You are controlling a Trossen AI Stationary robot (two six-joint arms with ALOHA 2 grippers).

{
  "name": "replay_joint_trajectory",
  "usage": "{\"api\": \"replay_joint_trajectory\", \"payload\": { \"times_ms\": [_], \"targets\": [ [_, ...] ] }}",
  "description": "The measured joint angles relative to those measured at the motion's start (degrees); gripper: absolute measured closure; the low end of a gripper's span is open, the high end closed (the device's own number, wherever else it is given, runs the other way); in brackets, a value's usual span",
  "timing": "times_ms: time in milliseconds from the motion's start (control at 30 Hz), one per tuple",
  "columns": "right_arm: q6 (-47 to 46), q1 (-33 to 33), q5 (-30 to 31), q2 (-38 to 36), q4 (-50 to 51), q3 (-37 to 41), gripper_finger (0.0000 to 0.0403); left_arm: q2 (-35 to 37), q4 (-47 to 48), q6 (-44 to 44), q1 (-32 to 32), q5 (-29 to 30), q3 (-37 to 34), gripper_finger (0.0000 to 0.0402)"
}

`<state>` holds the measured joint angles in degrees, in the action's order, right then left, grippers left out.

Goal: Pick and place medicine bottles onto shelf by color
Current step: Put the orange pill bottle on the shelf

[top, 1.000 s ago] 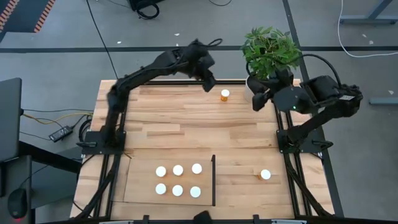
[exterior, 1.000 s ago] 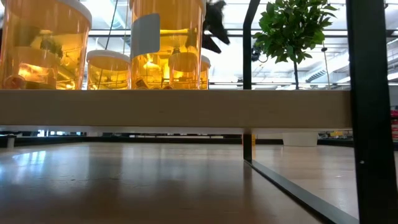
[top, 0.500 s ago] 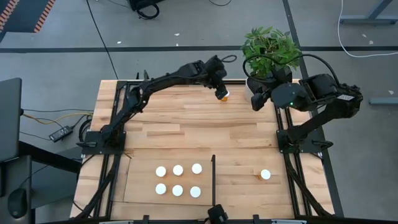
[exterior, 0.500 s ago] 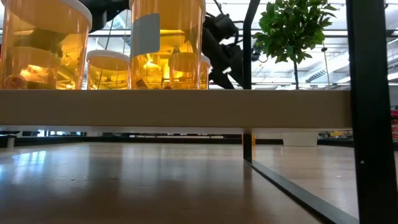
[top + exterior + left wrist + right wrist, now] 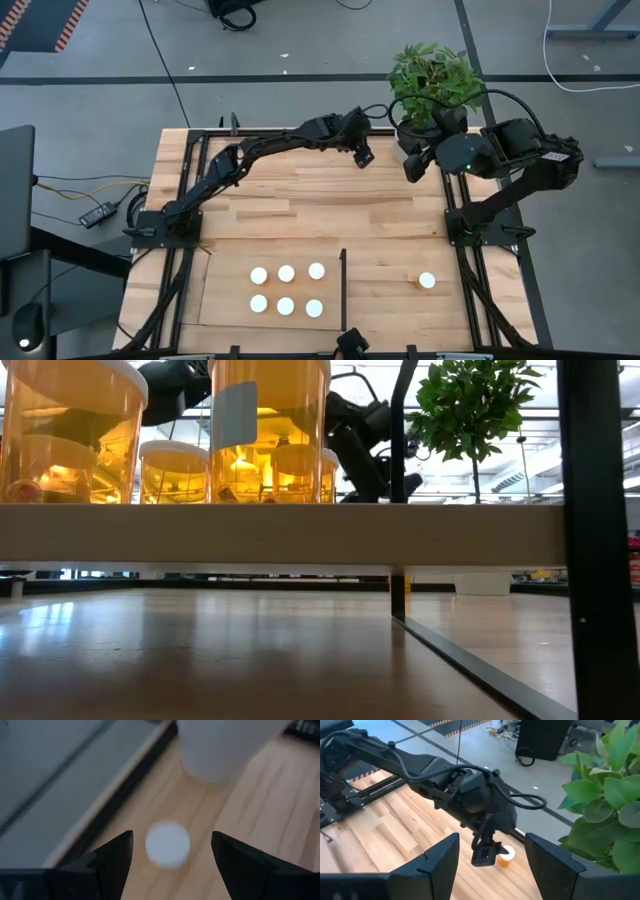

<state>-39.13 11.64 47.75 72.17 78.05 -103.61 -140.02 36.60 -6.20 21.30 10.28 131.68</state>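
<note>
Grey floor surrounds the plank table (image 5: 300, 195), and the potted plant (image 5: 435, 80) at the table's far right corner serves as the landmark for everything else.

Just beside the plant's white pot (image 5: 220, 747), on the side toward the table's middle, the left gripper (image 5: 362, 155) hangs over a lone medicine bottle (image 5: 167, 845). In the left wrist view the white cap of that bottle lies between the two dark fingers (image 5: 112, 857), which stand well apart and do not touch it. The right wrist view shows the same bottle (image 5: 505, 856) standing upright on the wood, partly hidden behind the left gripper (image 5: 485, 852), with the left arm stretched across the far edge of the table.

The right gripper (image 5: 412, 165) waits close to the plant, on its near side, its fingers (image 5: 440, 860) spread apart and holding nothing.

Well away from the plant, at the near edge of the table, lies the shelf (image 5: 225, 290), a pale board with a black upright strip (image 5: 343, 290) along its plant-side edge. Six bottles (image 5: 286, 289) stand on it in two rows of three; in the low view they appear as tall orange cylinders (image 5: 268, 430) above the board's edge. One more bottle (image 5: 426, 281) sits on the bare table past the strip, straight toward the near edge from the plant.
</note>
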Motion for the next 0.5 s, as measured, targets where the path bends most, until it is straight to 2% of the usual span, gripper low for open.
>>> {"api": "replay_joint_trajectory", "payload": {
  "times_ms": [133, 200, 300, 400, 500],
  "targets": [
    [-3.39, 0.11, -1.21, 0.02, 3.06, 0.0, 0.017, 0.2, 2.93, -3.65, -0.33, -0.7, 0.04, 0.0125],
    [-6.34, -0.07, -1.52, -0.01, 6.75, 0.34, 0.017, 1.11, 4.84, -3.66, -0.73, -3.42, 0.33, 0.0125],
    [-7.39, -1.03, -2.5, -0.37, 10.07, 3.47, 0.017, 4.66, 4.07, -4.66, -2.12, -5.17, 0.74, 0.0128],
    [-5.69, -3.83, -5.29, -1.13, 9.44, 7.48, 0.017, 9.15, 4.99, -4.78, -3.63, -5.84, 1.13, 0.0134],
    [-0.48, -9.22, -11.35, -1.43, 3.62, 12.01, 0.017, 12.02, 11.38, -4.47, -4.77, -6.16, 0.98, 0.014]
  ]
}}
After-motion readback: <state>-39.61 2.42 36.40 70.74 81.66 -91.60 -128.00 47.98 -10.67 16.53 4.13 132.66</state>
